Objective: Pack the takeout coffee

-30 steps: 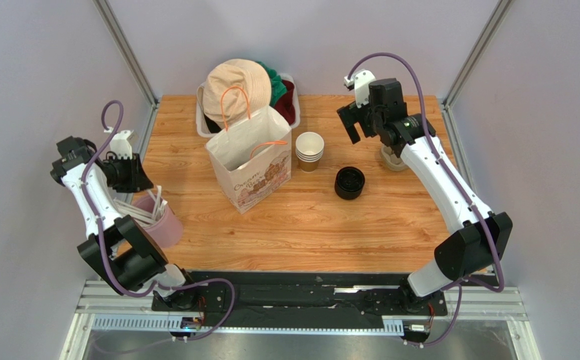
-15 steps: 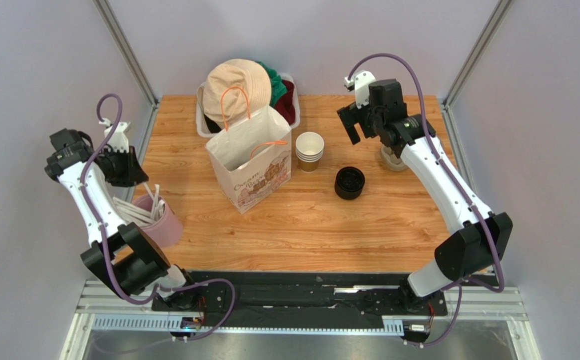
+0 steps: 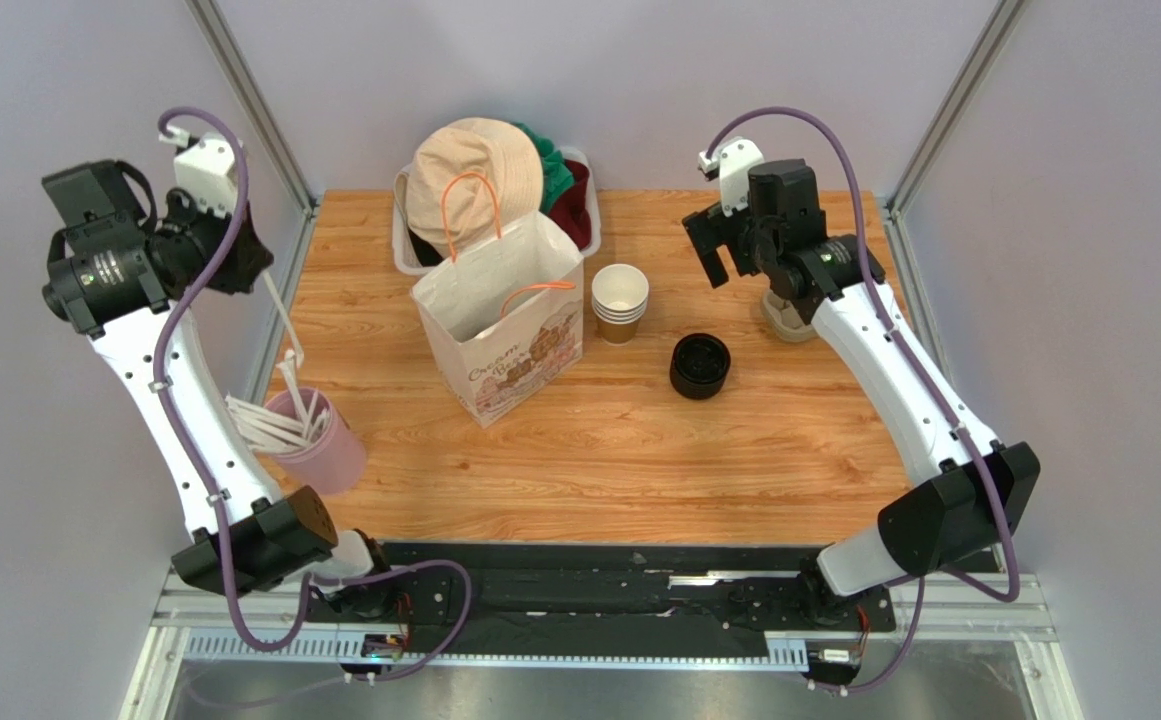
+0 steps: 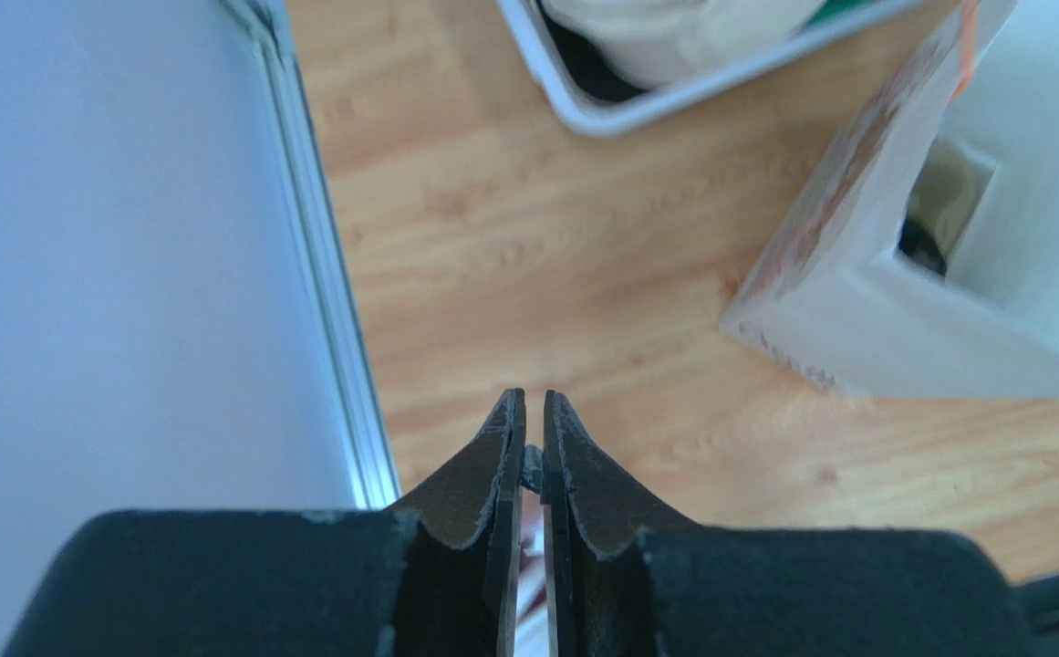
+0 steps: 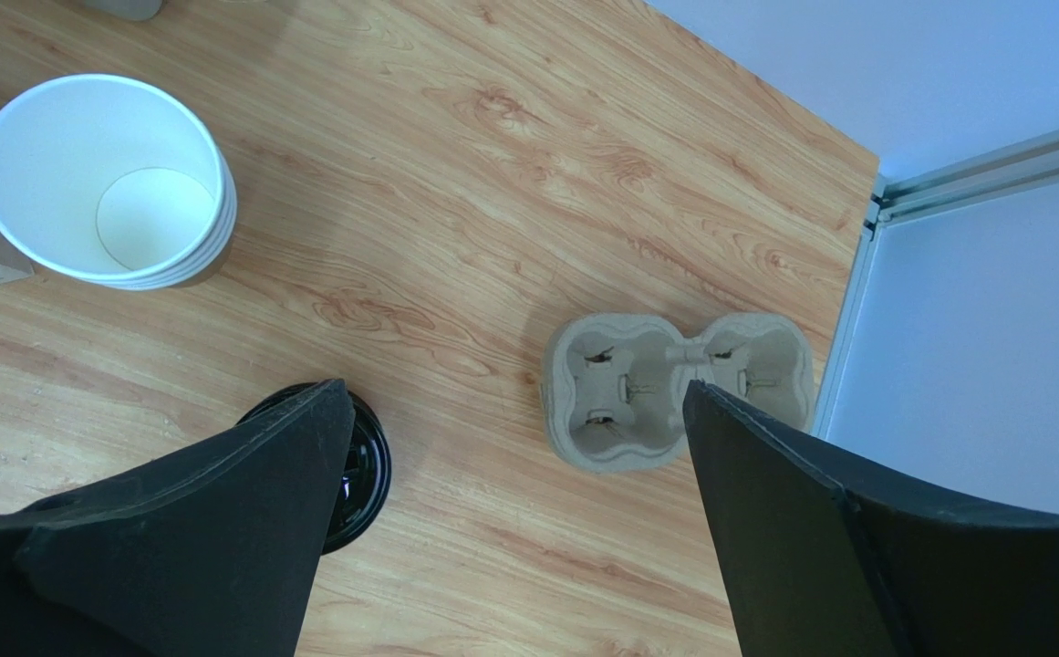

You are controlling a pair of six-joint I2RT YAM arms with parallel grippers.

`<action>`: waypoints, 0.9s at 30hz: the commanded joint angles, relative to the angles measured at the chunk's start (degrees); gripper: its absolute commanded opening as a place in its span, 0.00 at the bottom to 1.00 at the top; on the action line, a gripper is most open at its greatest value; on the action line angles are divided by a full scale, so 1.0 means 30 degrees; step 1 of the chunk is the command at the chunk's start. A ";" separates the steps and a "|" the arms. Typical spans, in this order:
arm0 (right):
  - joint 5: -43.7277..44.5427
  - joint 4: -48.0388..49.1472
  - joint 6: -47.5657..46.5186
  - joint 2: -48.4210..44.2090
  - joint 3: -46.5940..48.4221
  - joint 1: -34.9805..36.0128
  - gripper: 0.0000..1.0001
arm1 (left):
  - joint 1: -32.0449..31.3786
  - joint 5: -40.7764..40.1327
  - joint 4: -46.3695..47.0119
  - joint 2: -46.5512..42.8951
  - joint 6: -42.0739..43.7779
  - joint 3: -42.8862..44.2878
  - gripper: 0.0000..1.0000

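Top external view: the left arm now stands tall at the far left of the wooden table [image 3: 782, 450], well to the left of the white paper carrier bag with orange handles [image 3: 499, 333], where a second ago it crouched low over the tall pink cup of white straws [image 3: 328, 453] near the front left of that bag. The left gripper [image 3: 253, 261] has drawn its fingers almost together over that second, and a single thin white straw [image 3: 283, 323] now slants from it down towards the pink cup. In the left wrist view the two black fingers are pressed close on a thin pale sliver, so it appears to be pinching that straw. The right arm has barely shifted. In the right wrist view the right gripper [image 5: 516, 389] hangs with its fingers spread wide, holding nothing, above the bare table between a stack of round black plastic lids [image 5: 350, 472] and an empty moulded cardboard two-cup holder [image 5: 679, 390], both well to the right of the bag. The small kraft-brown paper cup with the white rim [image 3: 619, 297] sits on top of a short stack just to the right of the bag, open and without a lid. The straw looks to be an extra on its way out, while a lidded coffee cup already seems to be packed in the bag.
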 commanded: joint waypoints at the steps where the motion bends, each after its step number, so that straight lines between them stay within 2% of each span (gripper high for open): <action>1: 0.0764 0.1091 0.0097 -0.0958 -0.0342 -0.0119 0.99 | -0.2539 -0.1134 -0.0844 0.1224 -0.1378 0.5245 0.14; 7: 0.0559 0.1091 0.0301 -0.1164 -0.0694 -0.0413 0.99 | -0.6844 -0.2837 -0.1317 0.4824 -0.2725 1.1842 0.13; 10: 0.0529 0.1149 0.0331 -0.1340 -0.0812 -0.0530 0.99 | -0.9042 -0.3920 -0.0177 0.5706 -0.3136 1.3082 0.13; 15: 0.0383 0.1237 0.0419 -0.1691 -0.1104 -0.0706 0.99 | -1.1655 -0.4278 0.2194 0.5944 -0.3808 1.2998 0.12; 23: 0.0295 0.1354 0.0390 -0.1926 -0.1339 -0.0794 0.99 | -1.2890 -0.2723 0.4279 0.4920 -0.5333 1.2823 0.12; 27: 0.0237 0.1472 0.0390 -0.1985 -0.1456 -0.0765 0.99 | -1.2949 -0.1585 0.5591 0.3721 -0.6182 1.0928 0.12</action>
